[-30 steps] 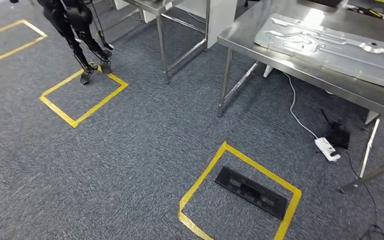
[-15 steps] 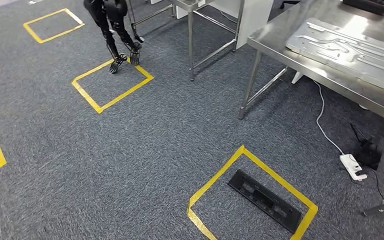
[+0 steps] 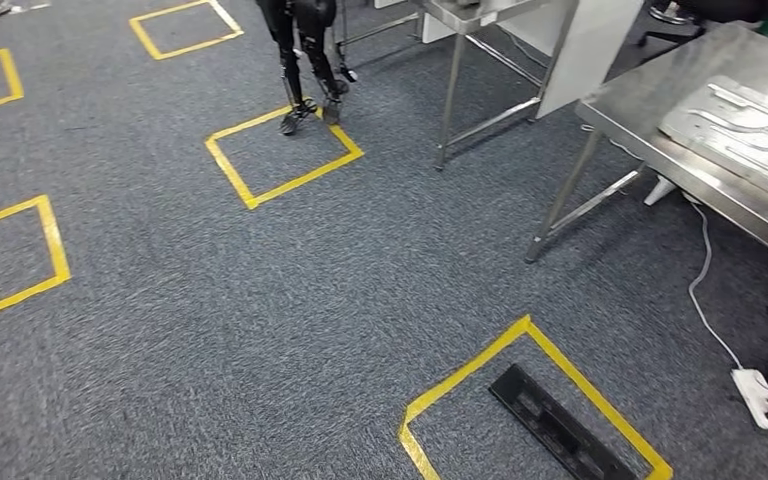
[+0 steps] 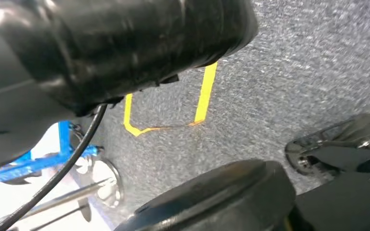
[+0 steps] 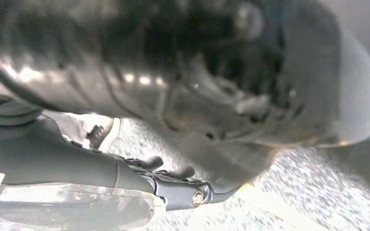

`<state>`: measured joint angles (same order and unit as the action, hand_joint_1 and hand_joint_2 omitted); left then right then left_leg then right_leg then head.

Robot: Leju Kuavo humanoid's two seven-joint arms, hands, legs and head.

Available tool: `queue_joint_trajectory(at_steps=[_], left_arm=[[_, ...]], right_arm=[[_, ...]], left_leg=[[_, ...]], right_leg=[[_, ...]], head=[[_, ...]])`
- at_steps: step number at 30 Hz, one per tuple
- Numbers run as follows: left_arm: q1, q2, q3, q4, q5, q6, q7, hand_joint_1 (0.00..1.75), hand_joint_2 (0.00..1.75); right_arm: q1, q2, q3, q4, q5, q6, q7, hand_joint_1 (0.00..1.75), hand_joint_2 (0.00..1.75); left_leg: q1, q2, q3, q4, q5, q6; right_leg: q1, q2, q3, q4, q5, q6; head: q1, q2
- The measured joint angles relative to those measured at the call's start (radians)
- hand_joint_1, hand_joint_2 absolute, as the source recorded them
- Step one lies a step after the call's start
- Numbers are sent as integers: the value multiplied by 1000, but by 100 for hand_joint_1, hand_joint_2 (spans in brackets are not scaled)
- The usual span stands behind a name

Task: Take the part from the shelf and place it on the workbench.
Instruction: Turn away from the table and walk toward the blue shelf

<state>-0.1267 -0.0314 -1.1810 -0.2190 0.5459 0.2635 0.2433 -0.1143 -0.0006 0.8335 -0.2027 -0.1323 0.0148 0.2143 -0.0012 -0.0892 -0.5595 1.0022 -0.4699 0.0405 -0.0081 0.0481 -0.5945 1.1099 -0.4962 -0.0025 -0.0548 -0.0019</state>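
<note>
The head view shows five yellow tape squares on the carpet, some cut by the frame: the nearest (image 3: pixel 535 400) lies at 5 o'clock. There are two steel surfaces (image 3: pixel 660 120), one pressed metal panel (image 3: pixel 750 125), one white power strip (image 3: pixel 760 398), one black floor plate (image 3: pixel 560 435), and one black legged robot (image 3: pixel 305 60).

We see a black floor box (image 3: pixel 563 433) inside yellow tape square (image 3: pixel 460 375); white power strip (image 3: pixel 760 397) just right of it.
</note>
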Motion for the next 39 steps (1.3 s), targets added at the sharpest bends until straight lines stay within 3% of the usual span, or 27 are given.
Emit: queue_joint_trajectory(at_steps=[2,4,5,7,9,11,12,13,15,17,20,22,23,25,26,27,29,31,33,35,37,39], left_arm=[[-2,-3,0,0,-2,-5,-7,0,0],[-2,-4,0,0,-2,-16,-6,0,0],[0,-4,0,0,-2,-21,-5,0,0],[1,-3,0,1,-1,-21,-4,0,0],[-2,-3,0,1,-2,-18,-5,0,0],[-3,-3,0,1,-5,-13,-6,0,0],[-1,-3,0,1,-5,-9,-7,0,0],[1,-3,0,1,-3,-2,-7,0,0],[2,-5,0,1,7,18,-6,0,0],[0,-10,0,1,19,35,-5,0,0],[2,-12,0,1,33,56,-3,0,0],[3,-13,0,1,44,73,-6,0,0],[2,-14,1,1,51,84,-8,0,0],[1,-16,3,1,64,100,-13,0,0],[1,-16,4,1,69,104,-14,0,0],[2,-17,4,1,72,106,-14,0,0],[3,-18,5,1,74,107,-14,0,0],[3,-21,5,1,76,106,-8,0,0],[2,-25,6,1,81,104,7,0,0],[5,-27,9,1,87,107,19,0,0],[8,-28,10,2,91,114,23,0,0],[4,-28,11,2,93,117,20,0,0]], right_arm=[[-1,-6,0,1,-14,1,-2,0,0],[-3,-8,0,1,-11,3,-2,0,0],[-4,-9,0,1,-5,3,-2,0,0],[-5,-10,0,1,6,1,-2,0,0],[-4,-11,0,1,10,-3,-2,0,0],[-2,-11,0,1,11,-5,0,0,0],[-2,-11,0,2,13,-8,4,0,0],[-2,-11,1,2,15,-12,11,0,0],[-2,-13,1,2,18,-26,29,0,0],[-4,-16,2,2,19,-42,40,0,0],[-9,-18,2,2,21,-77,35,0,0],[-13,-17,2,1,26,-108,21,0,0],[-14,-17,2,1,30,-123,14,0,0],[-12,-17,3,1,37,-144,5,0,0],[-10,-17,5,1,40,-149,3,0,0],[-8,-17,6,1,41,-152,1,0,0],[-6,-17,9,1,41,-154,0,0,0],[-6,-19,11,2,44,-154,-3,0,0],[-8,-21,16,2,52,-148,-11,0,0],[-11,-17,20,1,60,-143,-24,0,0],[-13,-11,23,0,61,-137,-35,0,0],[-12,-6,25,0,60,-126,-39,0,0]], left_leg=[[2,-23,-6,2,0,-7],[6,-45,-11,0,2,-20],[6,-41,-13,3,0,-25],[4,6,-38,51,-31,-34],[8,59,-97,164,-89,-43],[18,71,-148,254,-115,-56],[24,76,-151,256,-102,-64],[30,83,-133,218,-74,-72],[39,121,-69,93,-12,-85],[37,147,-33,24,9,-78],[31,124,-32,22,4,-47],[32,105,-30,18,8,-31],[31,95,-29,17,9,-25],[24,73,-30,17,9,-15],[19,59,-29,17,8,-12],[14,43,-28,17,8,-10],[7,12,-25,18,8,-8],[4,-14,-26,19,8,-9],[6,-34,-30,18,9,-15],[9,-51,-33,15,11,-26],[5,-16,-48,42,-7,-36],[5,45,-97,136,-59,-45]], right_leg=[[3,35,34,-81,22,-10],[4,21,43,-96,21,-14],[3,9,49,-105,25,-16],[-4,-17,63,-125,34,-23],[-5,-47,67,-132,35,-27],[-7,-78,67,-132,32,-24],[-10,-93,68,-130,28,-20],[-15,-106,69,-127,25,-15],[-20,-127,71,-114,12,3],[-20,-144,74,-100,-2,23],[-24,-159,88,-101,-11,45],[-30,-126,77,-64,-42,51],[-29,-99,53,-13,-72,50],[-23,-66,-18,125,-130,44],[-19,-61,-47,174,-138,39],[-14,-58,-60,186,-126,32],[-3,-40,-36,99,-52,12],[5,9,11,-25,5,-12],[11,33,31,-76,13,-23],[9,14,39,-88,17,-26],[1,-10,53,-108,25,-30],[0,-39,61,-119,28,-34]], head=[[0,0],[1,0],[1,0],[-5,0],[-10,0],[-11,0],[-11,0],[-11,0],[-13,0],[-11,0],[-4,0],[-1,0],[2,0],[5,0],[5,0],[6,0],[5,0],[5,0],[7,0],[10,0],[6,0],[1,0]])
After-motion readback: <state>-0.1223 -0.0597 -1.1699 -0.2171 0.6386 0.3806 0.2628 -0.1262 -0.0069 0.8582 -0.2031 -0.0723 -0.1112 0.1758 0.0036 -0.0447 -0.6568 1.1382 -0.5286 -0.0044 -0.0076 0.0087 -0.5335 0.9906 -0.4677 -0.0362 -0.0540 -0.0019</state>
